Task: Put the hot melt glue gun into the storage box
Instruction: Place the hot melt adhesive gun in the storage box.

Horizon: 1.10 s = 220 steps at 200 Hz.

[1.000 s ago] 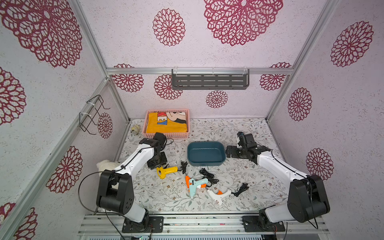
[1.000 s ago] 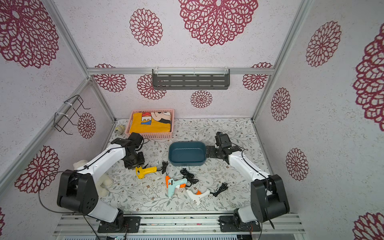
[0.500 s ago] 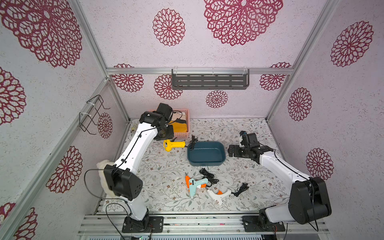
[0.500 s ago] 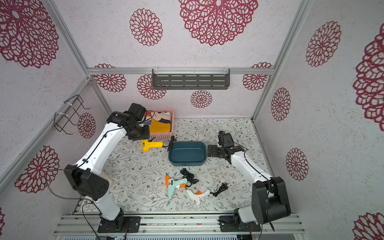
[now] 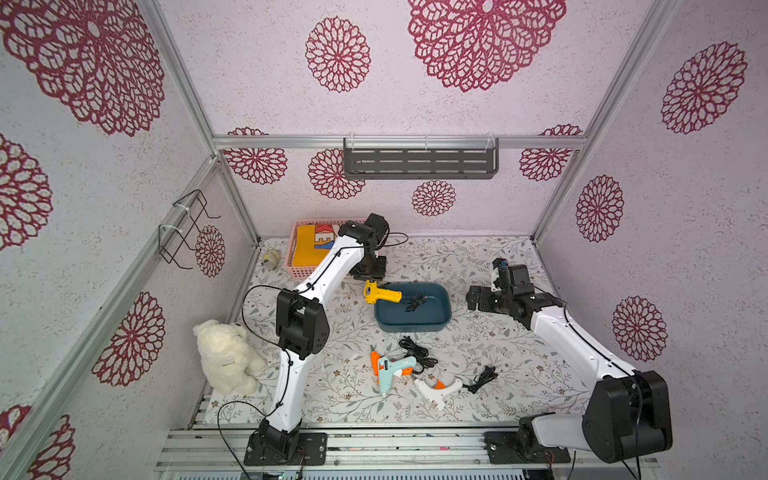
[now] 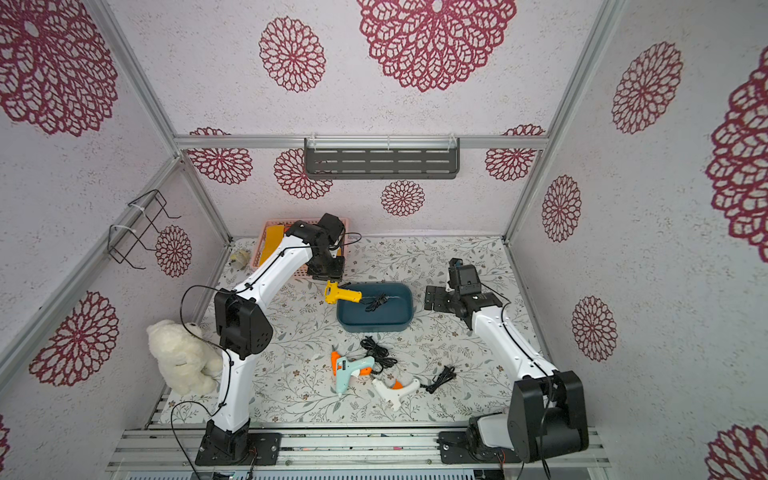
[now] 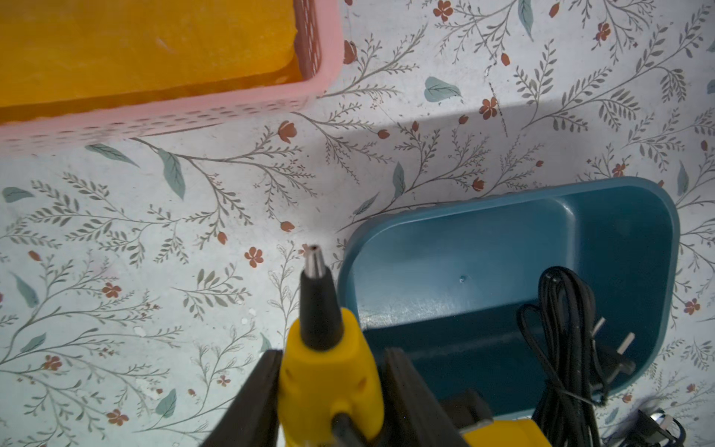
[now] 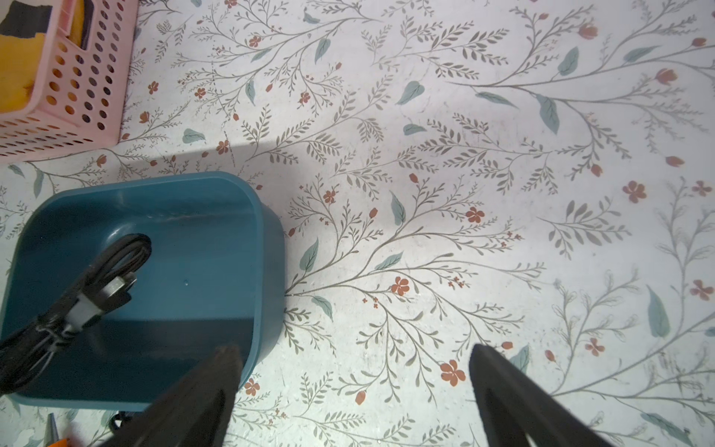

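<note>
While my left gripper [image 7: 332,354] clamps the yellow glue gun [image 5: 380,294], I log it held over the rim of the storage box [image 5: 440,328].
Gun: above the box corner nearest the pink basket [image 5: 305,272], nozzle outside the rim; its black cord bundle [image 5: 415,302] hangs inside the box. My right gripper [image 8: 354,348]: jaws spread wide, empty, beside the box's other end.

Yellow glue gun [image 5: 380,294], teal storage box [image 5: 432,311], floral table [image 5: 478,266]
</note>
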Motion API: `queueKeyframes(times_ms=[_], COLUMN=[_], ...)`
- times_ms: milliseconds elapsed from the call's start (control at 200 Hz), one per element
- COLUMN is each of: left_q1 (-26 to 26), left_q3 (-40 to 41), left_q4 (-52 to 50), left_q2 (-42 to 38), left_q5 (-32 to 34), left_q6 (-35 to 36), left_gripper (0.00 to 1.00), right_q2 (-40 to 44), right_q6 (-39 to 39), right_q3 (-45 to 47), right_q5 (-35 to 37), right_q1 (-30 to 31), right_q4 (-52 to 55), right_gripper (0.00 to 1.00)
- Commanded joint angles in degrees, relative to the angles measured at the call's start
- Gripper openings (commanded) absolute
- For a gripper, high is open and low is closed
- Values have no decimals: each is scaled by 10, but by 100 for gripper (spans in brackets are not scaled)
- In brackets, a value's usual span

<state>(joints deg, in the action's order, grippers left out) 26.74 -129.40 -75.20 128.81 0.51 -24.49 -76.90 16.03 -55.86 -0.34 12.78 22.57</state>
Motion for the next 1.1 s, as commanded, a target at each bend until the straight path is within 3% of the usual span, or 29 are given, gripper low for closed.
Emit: queueKeyframes(times_ms=[0, 405, 936, 1096], left_q1=[13, 51, 82, 81], left_q3=[-16, -14, 49, 57], left_q4=[31, 43, 46, 54], left_q2=[9, 47, 63, 71], left_q5=[-18, 6, 34, 46], left_q6=[-28, -111, -124, -119], left_gripper=[8, 6, 5, 13], right_q2=[19, 26, 35, 34], right_q6=[-9, -4, -2, 0], right_q3=[5, 28, 50, 54], right_q5=[-9, -9, -13, -11], right_q1=[-2, -3, -8, -9], right_q4=[-1, -11, -18, -18], right_gripper=[99, 99, 99, 99])
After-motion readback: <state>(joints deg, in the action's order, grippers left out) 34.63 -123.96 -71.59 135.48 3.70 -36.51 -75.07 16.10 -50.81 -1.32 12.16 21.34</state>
